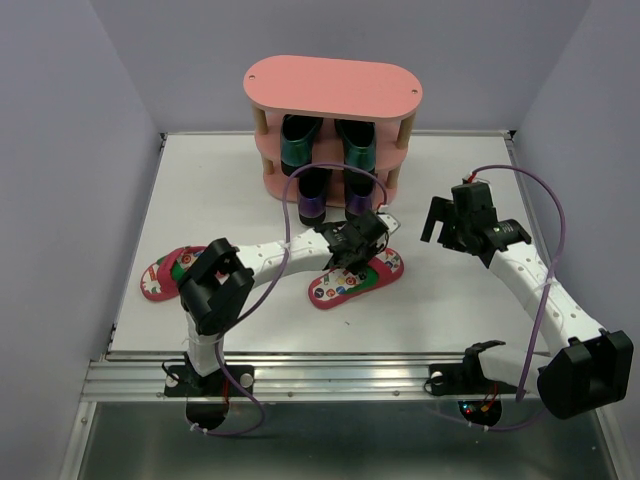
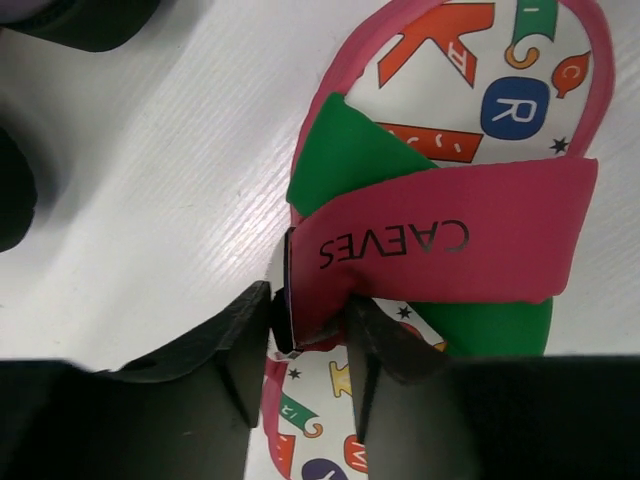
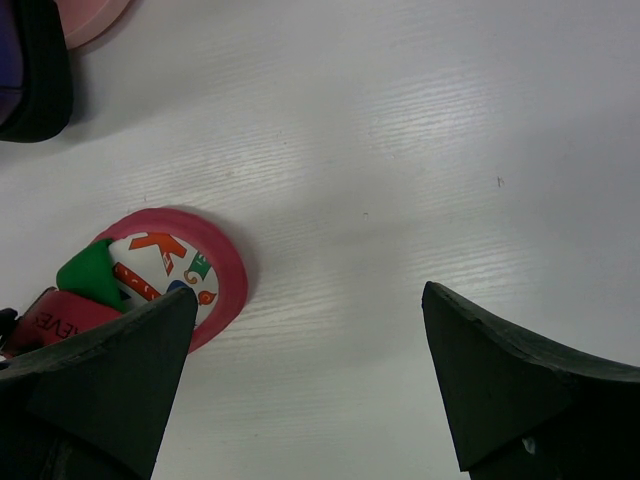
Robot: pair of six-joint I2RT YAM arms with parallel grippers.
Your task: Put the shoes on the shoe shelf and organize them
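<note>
The pink three-tier shoe shelf (image 1: pixel 333 85) stands at the back. Two dark-green loafers (image 1: pixel 300 143) sit on its middle tier and two purple loafers (image 1: pixel 312 205) on the bottom tier. One red flip-flop (image 1: pixel 357 279) lies on the table in front of the shelf; my left gripper (image 1: pixel 357 243) is down on it, its jaws closing on the edge of the red strap (image 2: pixel 440 245) over the lettered insole. The other red flip-flop (image 1: pixel 165 274) lies at the left, partly hidden by my left arm. My right gripper (image 1: pixel 452 222) is open and empty, above the table to the right; the flip-flop's toe (image 3: pixel 175 265) shows in its view.
The white table (image 1: pixel 200 200) has a raised rim, with its front edge just ahead of the arm bases. Grey walls close in the back and sides. A purple cable loops over each arm.
</note>
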